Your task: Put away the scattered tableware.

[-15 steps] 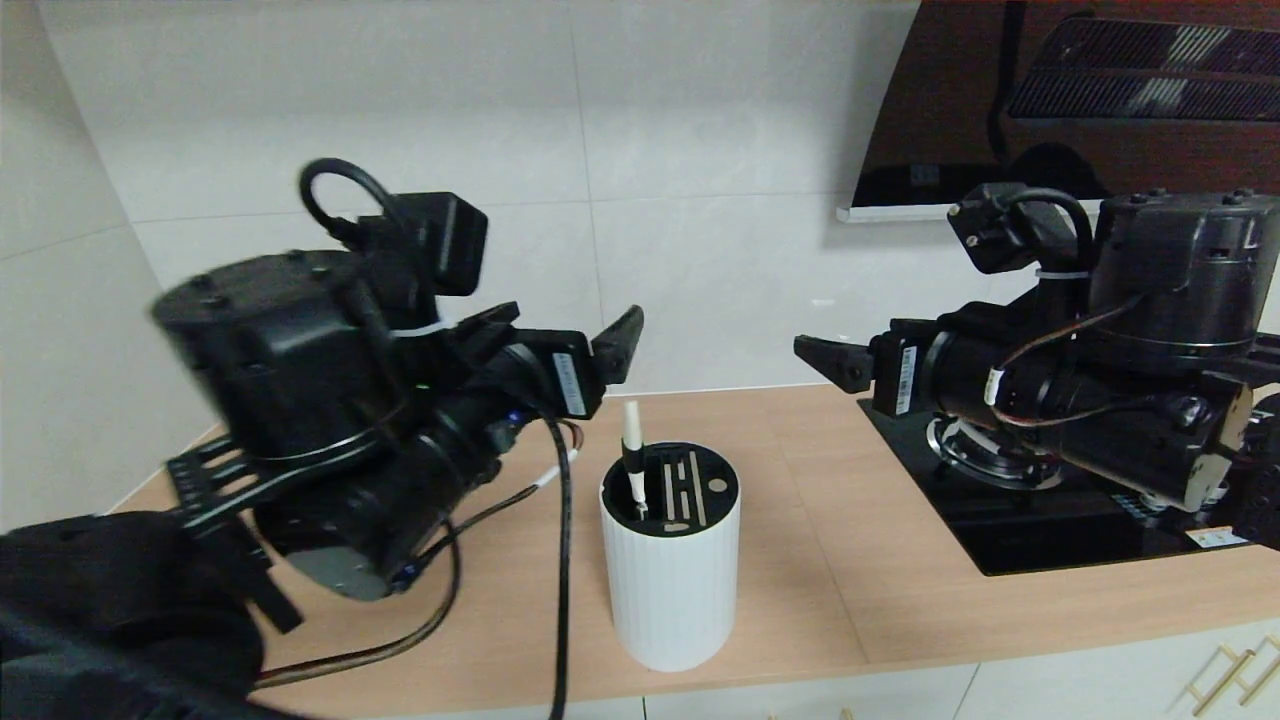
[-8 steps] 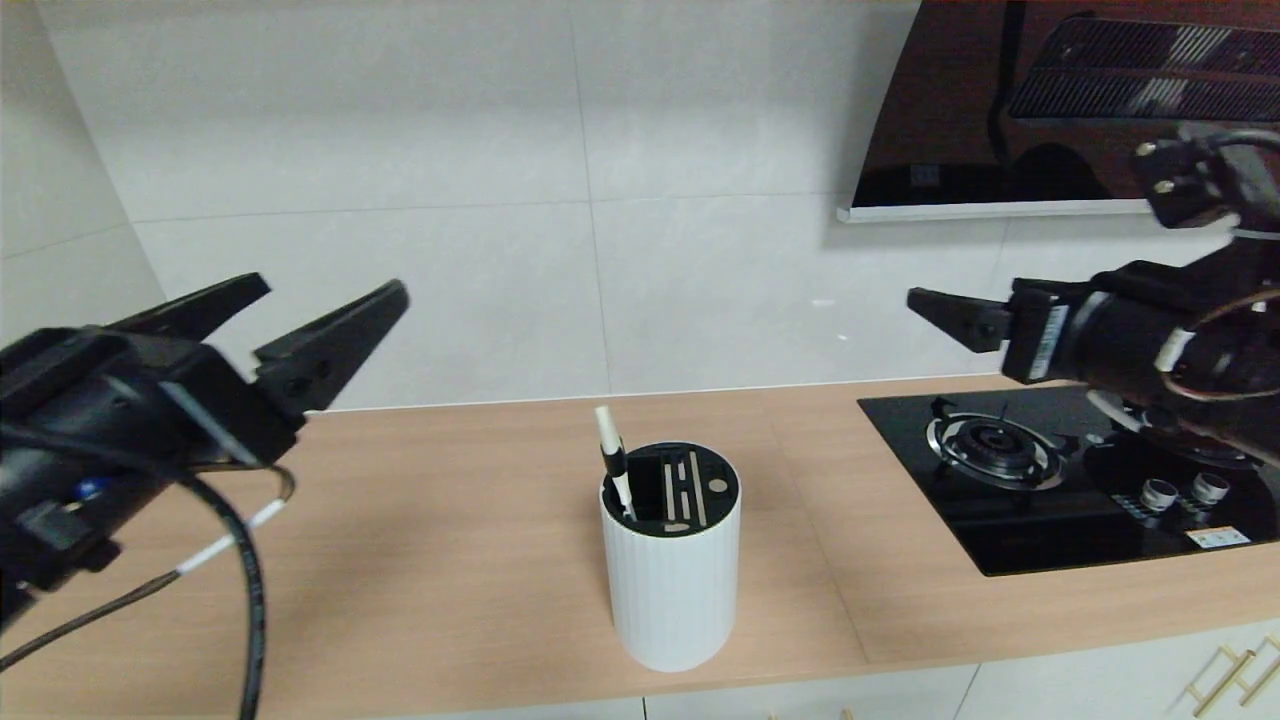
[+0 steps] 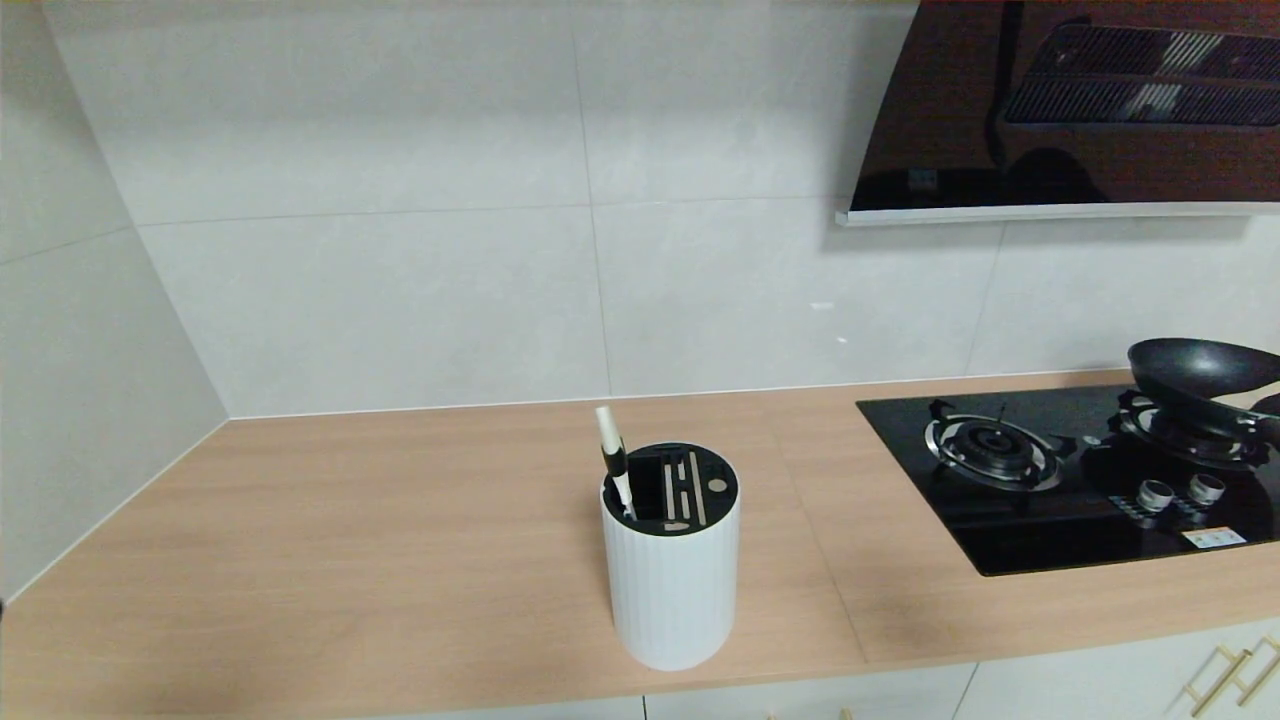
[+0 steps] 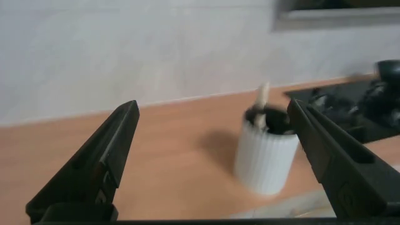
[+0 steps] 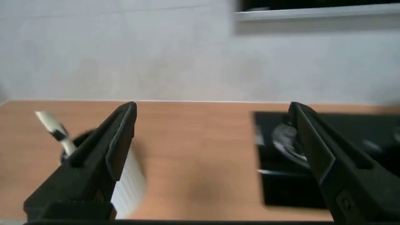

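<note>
Left and right jaws gape empty; white slotted holder (image 3: 670,575) contains one leaning white-handled utensil (image 3: 610,435).

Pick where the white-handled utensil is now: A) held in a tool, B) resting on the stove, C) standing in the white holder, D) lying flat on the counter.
C: the white-handled utensil stands tilted in a slot at the top of the white holder.
</note>
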Motion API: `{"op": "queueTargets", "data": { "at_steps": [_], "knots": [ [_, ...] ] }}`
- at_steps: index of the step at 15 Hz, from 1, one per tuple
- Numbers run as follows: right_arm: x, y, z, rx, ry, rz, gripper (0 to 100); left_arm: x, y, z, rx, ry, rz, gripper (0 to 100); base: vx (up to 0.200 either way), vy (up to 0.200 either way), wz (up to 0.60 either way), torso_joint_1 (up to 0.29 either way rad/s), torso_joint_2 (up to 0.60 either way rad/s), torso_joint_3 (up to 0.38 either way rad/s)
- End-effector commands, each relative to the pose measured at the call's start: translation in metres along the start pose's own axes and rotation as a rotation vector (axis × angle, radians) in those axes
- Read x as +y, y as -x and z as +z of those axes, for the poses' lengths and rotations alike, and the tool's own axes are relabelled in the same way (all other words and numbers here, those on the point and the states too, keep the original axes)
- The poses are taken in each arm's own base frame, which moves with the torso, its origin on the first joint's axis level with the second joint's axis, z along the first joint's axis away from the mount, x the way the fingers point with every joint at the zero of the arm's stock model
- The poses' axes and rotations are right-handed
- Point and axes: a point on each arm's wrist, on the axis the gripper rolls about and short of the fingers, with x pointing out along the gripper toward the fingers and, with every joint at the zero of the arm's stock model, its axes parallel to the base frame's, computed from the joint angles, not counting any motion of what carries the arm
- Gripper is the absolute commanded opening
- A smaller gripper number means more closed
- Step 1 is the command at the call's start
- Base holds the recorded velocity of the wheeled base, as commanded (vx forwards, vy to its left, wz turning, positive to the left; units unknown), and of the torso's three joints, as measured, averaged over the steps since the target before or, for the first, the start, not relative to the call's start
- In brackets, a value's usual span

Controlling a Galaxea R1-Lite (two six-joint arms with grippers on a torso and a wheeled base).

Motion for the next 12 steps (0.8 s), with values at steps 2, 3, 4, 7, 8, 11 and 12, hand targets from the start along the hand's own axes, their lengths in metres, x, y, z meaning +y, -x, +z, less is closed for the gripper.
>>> {"op": "queueTargets", "data": {
  "at_steps": [2, 3, 4, 7, 8, 11, 12],
  "knots": [
    [-0.015, 0.107, -0.04, -0.099, -0.004, -0.109, 100, 0.002, 0.053, -0.014, -0.15, -0.002, 0.102, 100, 0.0, 0.0, 0.0, 0.0, 0.0, 0.0],
    [-0.015, 0.125, -0.054, -0.114, -0.001, -0.133, 100, 0.001, 0.064, -0.017, -0.181, -0.004, 0.129, 100, 0.0, 0.0, 0.0, 0.0, 0.0, 0.0],
    [-0.016, 0.126, -0.059, -0.084, -0.001, -0.155, 100, 0.0, 0.067, -0.02, -0.19, -0.007, 0.157, 100, 0.0, 0.0, 0.0, 0.0, 0.0, 0.0],
    [-0.019, 0.121, -0.068, -0.056, -0.019, -0.32, 100, -0.003, 0.069, -0.018, -0.214, 0.017, 0.29, 100, 0.0, 0.0, 0.0, 0.0, 0.0, 0.0],
    [-0.016, 0.118, -0.078, -0.032, -0.007, -0.468, 100, -0.008, 0.076, -0.025, -0.243, -0.002, 0.325, 100, 0.0, 0.0, 0.0, 0.0, 0.0, 0.0],
    [-0.012, 0.119, -0.108, -0.03, 0.013, -0.485, 100, -0.009, 0.073, -0.043, -0.19, -0.006, 0.355, 100, 0.0, 0.0, 0.0, 0.0, 0.0, 0.0],
    [-0.014, 0.115, -0.115, -0.037, 0.008, -0.522, 100, -0.007, 0.068, -0.056, -0.148, -0.01, 0.358, 100, 0.0, 0.0, 0.0, 0.0, 0.0, 0.0]
  ]
}}
